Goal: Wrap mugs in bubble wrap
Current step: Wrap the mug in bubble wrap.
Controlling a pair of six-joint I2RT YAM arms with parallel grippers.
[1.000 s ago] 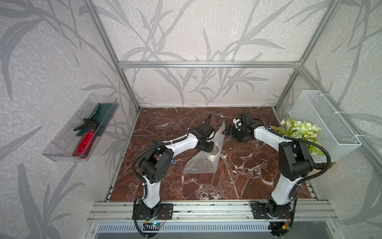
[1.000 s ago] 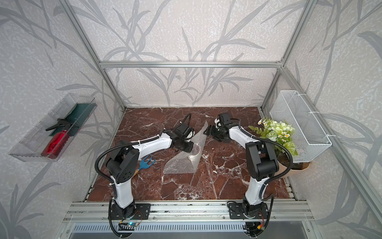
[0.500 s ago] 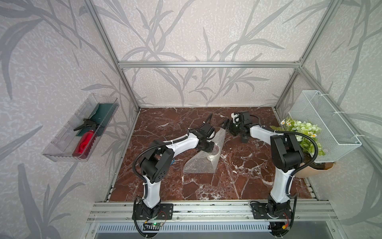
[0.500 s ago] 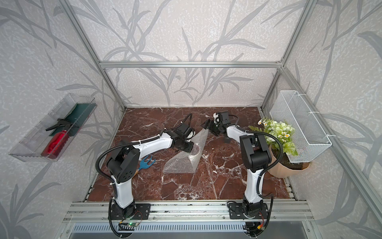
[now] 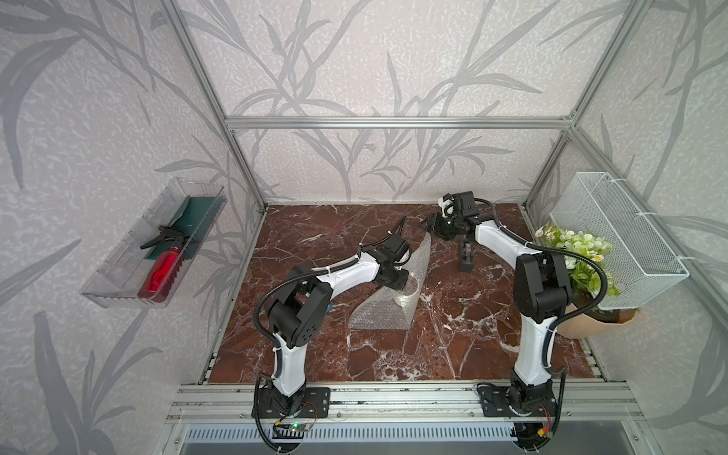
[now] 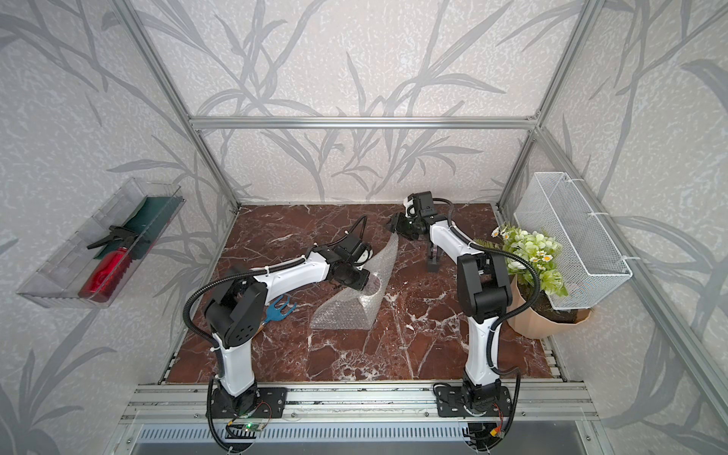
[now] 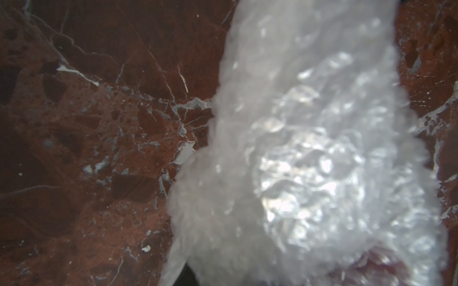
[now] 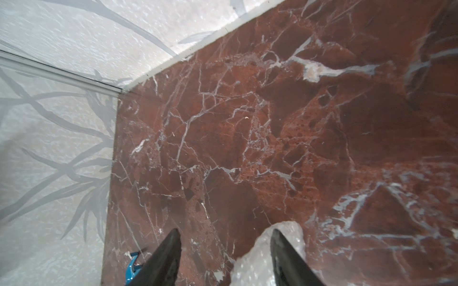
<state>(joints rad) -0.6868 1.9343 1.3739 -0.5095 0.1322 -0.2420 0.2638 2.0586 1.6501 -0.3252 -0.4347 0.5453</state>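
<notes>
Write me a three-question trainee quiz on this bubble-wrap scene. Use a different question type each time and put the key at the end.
1. True or false: the red spray bottle lies in the clear tray on the wall.
2. What stands next to the wire basket? A) a toolbox B) a potted plant C) a kettle
3. Fill in: the right hand has its fingers apart beside the raised corner of the ____.
Key: 1 true; 2 B; 3 bubble wrap.
</notes>
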